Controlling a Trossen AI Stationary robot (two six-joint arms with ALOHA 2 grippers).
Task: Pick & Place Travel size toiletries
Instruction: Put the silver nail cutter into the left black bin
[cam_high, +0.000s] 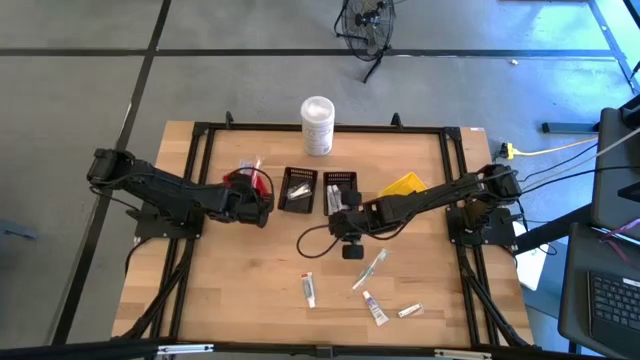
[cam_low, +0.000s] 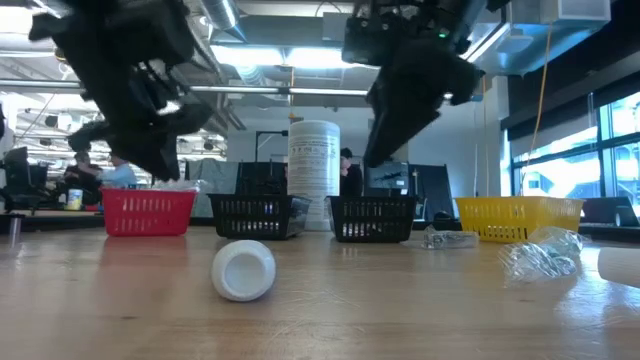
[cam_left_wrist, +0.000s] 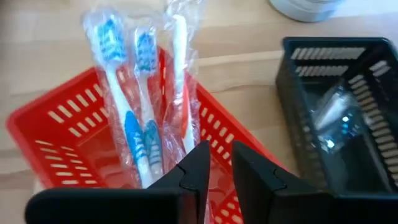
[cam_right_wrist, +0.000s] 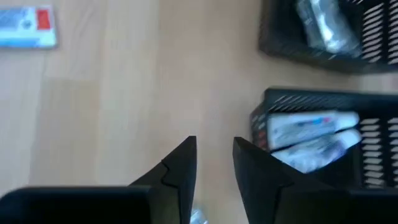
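Note:
My left gripper (cam_high: 262, 203) (cam_left_wrist: 221, 148) hovers over the red bin (cam_high: 247, 180) (cam_left_wrist: 62, 130), fingers a narrow gap apart and empty. Several wrapped toothbrushes (cam_left_wrist: 140, 93) lean on the bin's far rim, heads up. My right gripper (cam_high: 336, 222) (cam_right_wrist: 214, 142) hangs above bare table just near of the right black bin (cam_high: 340, 190), open and empty. That bin holds white tubes (cam_right_wrist: 311, 134). On the near table lie a wrapped toothbrush (cam_high: 370, 270), two small tubes (cam_high: 309, 288) (cam_high: 375, 308) and a sachet (cam_high: 410, 312).
A tall white canister (cam_high: 317, 125) stands behind the bins. A second black bin (cam_high: 300, 188) sits between the red one and the right black one, and a yellow bin (cam_high: 405, 185) sits to the right. A black cable (cam_high: 315, 240) loops in the air from my right gripper.

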